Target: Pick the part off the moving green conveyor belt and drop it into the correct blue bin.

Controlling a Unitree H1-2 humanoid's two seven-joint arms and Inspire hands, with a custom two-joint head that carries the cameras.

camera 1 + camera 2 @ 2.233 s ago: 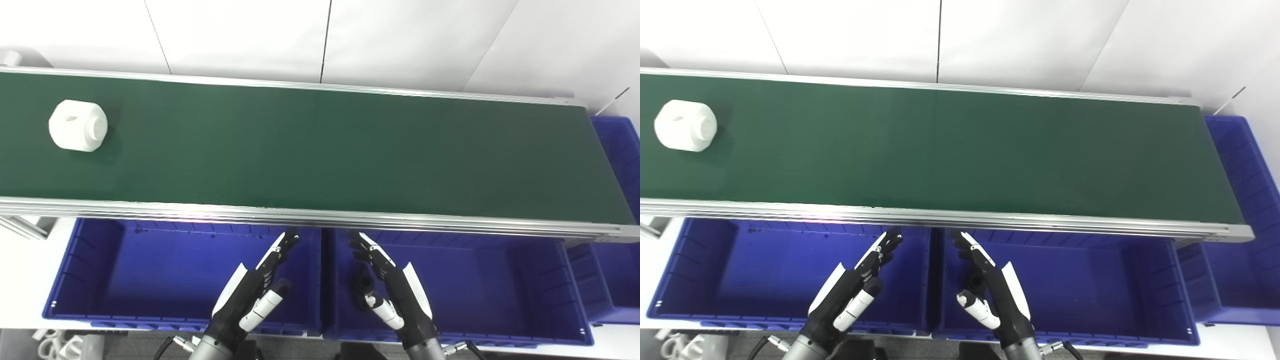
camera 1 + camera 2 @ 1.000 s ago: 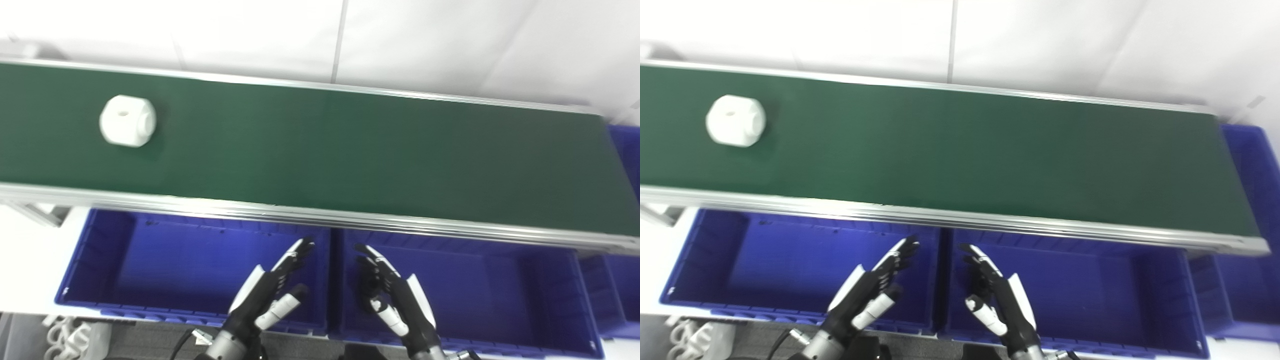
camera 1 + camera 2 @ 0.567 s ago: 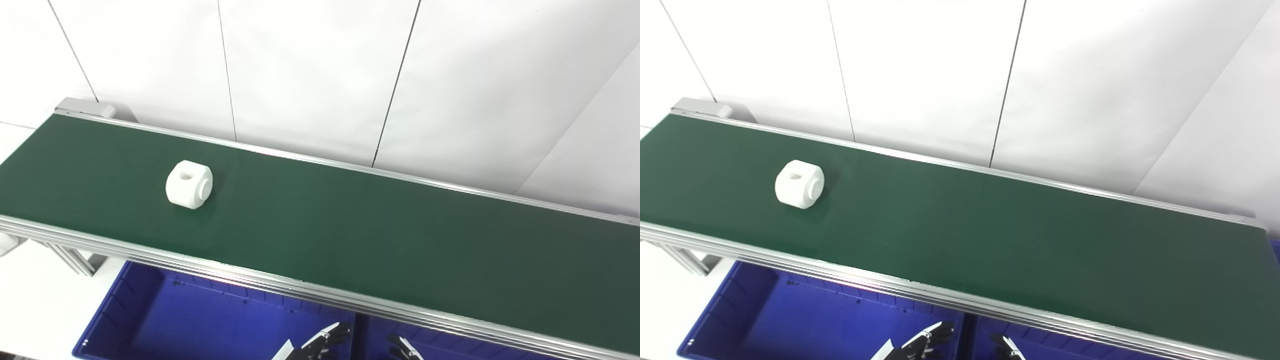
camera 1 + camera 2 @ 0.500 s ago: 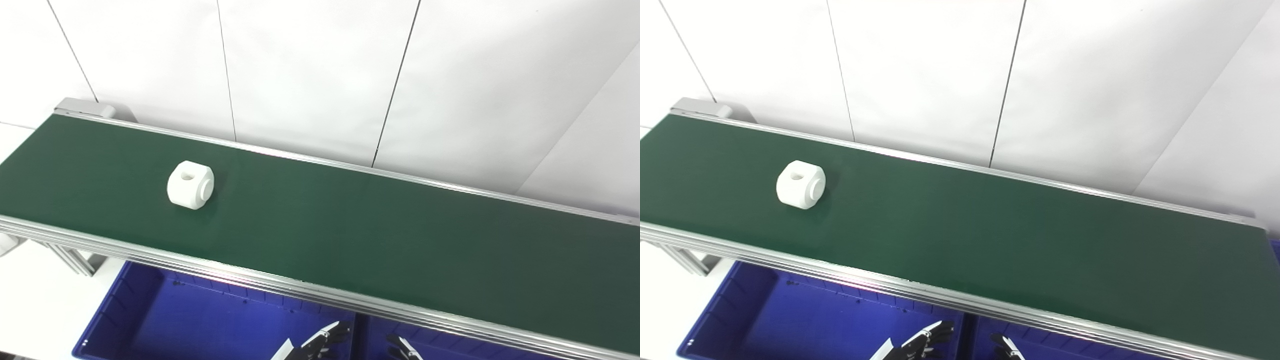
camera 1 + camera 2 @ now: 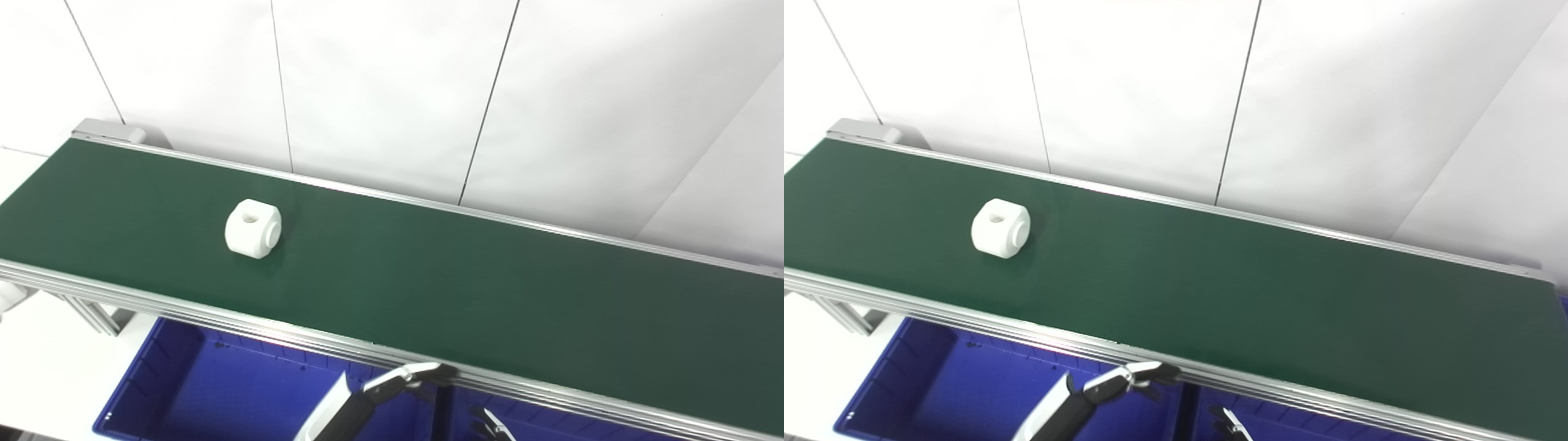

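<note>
Part [image 5: 253, 228] rides the belt [image 5: 465, 288] at left, ungrabbed; left hand [image 5: 367, 401] reaches empty with fingers spread, right hand [image 5: 490, 427] barely visible, state unclear.

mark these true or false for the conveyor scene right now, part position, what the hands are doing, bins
1. The white part lies on the green belt. True.
2. The left hand holds the part. False: it holds nothing and is at the belt's near rail, well apart from the part.
3. The part sits toward the belt's left end. True.
4. The blue bin stands on top of the belt. False: it sits below the belt's near edge.
5. The right hand reaches over the belt. False: only its fingertips show at the bottom edge.
</note>
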